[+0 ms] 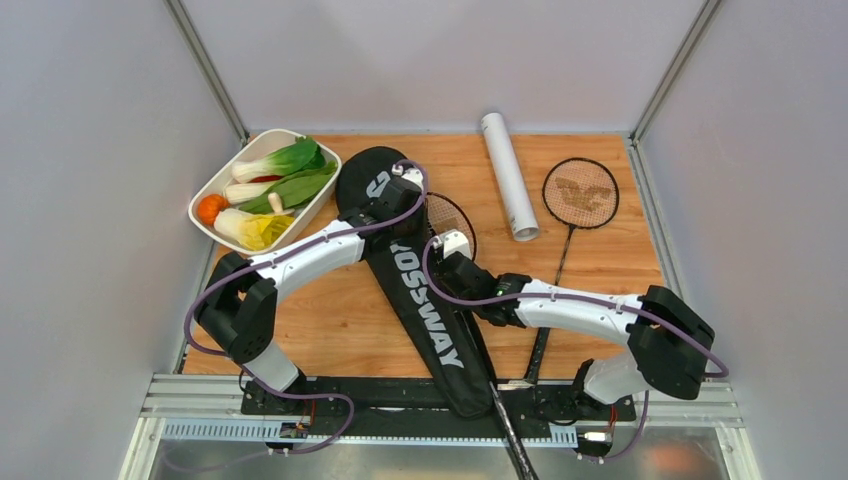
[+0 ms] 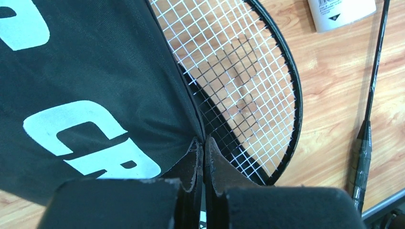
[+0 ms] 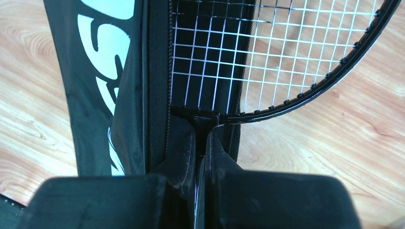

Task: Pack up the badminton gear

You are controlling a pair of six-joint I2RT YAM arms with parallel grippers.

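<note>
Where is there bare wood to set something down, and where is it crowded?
Bare wood: at the far edge between the bag and tube; right of the loose racket; near left, between the bag and the tray. Crowded: the middle, where the left hand pinches the bag and the right hand grips the half-bagged racket.

White tubular arm links (image 1: 310,255) between blocky black joint housings (image 1: 245,315); thin purple-grey cables (image 1: 432,275) looped alongside. On left gripper (image 2: 203,140) and right gripper (image 3: 201,136), matte black wedge-shaped fingers (image 2: 191,164) with frayed, nicked inner edges.
</note>
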